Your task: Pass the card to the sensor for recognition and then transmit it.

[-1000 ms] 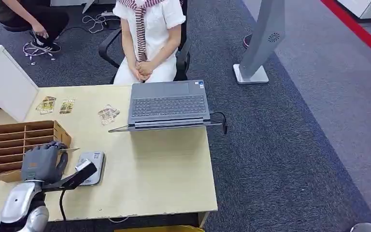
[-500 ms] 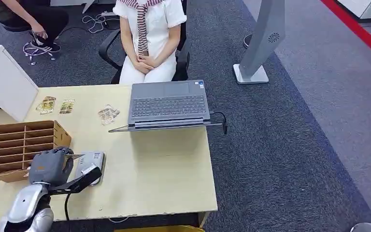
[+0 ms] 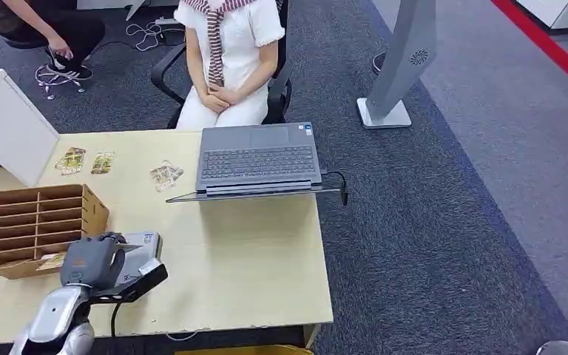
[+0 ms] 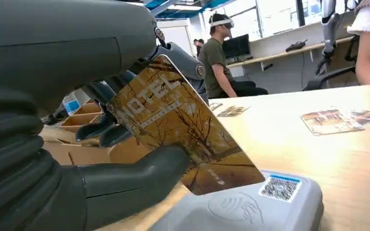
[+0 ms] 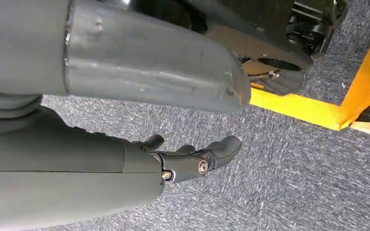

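Note:
My left hand (image 3: pixel 92 261) holds a brown-and-gold card (image 4: pixel 183 132) between its thumb and fingers, tilted edge-down over the grey card sensor (image 4: pixel 250 207). That sensor (image 3: pixel 142 246) lies on the wooden table (image 3: pixel 251 251) near its front left, just right of the brown slotted card holder (image 3: pixel 37 222). The card's lower corner hangs close above the sensor's top, beside its QR sticker (image 4: pixel 279 187). My right hand (image 5: pixel 192 161) hangs over the carpet with its fingers loosely apart and nothing in it.
An open laptop (image 3: pixel 259 161) sits at the table's far side, with a seated person (image 3: pixel 225 59) behind it. Loose cards (image 3: pixel 164 174) lie on the table at the back left, by a white box (image 3: pixel 7 122). A grey kiosk stand (image 3: pixel 403 66) rises on the carpet.
My left hand has carried the card rightward from above the card holder to over the sensor.

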Controlling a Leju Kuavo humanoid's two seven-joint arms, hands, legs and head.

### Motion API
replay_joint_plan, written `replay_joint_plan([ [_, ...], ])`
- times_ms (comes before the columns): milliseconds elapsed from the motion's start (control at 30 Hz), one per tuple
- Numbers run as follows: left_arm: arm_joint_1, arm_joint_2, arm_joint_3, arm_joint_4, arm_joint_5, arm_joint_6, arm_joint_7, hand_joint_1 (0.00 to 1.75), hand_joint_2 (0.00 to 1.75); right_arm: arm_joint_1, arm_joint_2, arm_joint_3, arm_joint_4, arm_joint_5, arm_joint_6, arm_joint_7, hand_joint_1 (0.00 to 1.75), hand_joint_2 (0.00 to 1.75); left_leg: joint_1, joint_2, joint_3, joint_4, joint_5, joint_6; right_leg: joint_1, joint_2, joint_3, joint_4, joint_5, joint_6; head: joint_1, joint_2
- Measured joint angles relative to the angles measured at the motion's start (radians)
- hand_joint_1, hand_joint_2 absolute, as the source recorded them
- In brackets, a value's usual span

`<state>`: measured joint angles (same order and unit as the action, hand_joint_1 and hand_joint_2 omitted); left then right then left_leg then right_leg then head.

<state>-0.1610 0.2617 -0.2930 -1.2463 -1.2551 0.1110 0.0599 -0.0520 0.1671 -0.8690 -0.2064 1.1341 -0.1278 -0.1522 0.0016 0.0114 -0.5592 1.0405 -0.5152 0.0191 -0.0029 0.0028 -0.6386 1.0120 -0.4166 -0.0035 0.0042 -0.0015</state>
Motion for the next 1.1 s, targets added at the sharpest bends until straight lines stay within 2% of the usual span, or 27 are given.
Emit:
replay_joint_plan([
  [667,-0.005,-0.006,-0.015,0.029,-0.021,-0.017,0.017,1.75,1.75,0.0,0.01,0.0,0.003,0.002,0.003,0.004,0.0,0.0,0.0,0.0,0.0,0.0,0.0,0.0,0.0,0.0,0.0,0.0,0.0,0.0,0.0,0.0],
  [933,-0.018,0.019,-0.029,0.029,-0.018,-0.077,0.036,1.75,1.75,0.0,0.017,-0.001,0.003,0.002,0.005,0.005,0.0,0.0,0.0,0.0,0.0,0.0,0.001,-0.001,0.0,-0.001,0.001,0.001,0.0,0.0,0.0,0.0],
  [1100,-0.021,0.035,-0.033,0.023,-0.006,-0.077,0.036,1.75,1.75,0.0,0.018,-0.005,0.003,0.001,0.005,0.003,0.0,0.0,0.0,0.0,0.001,0.0,0.002,-0.003,0.0,-0.001,0.0,0.001,0.001,-0.001,0.0,0.0],
])
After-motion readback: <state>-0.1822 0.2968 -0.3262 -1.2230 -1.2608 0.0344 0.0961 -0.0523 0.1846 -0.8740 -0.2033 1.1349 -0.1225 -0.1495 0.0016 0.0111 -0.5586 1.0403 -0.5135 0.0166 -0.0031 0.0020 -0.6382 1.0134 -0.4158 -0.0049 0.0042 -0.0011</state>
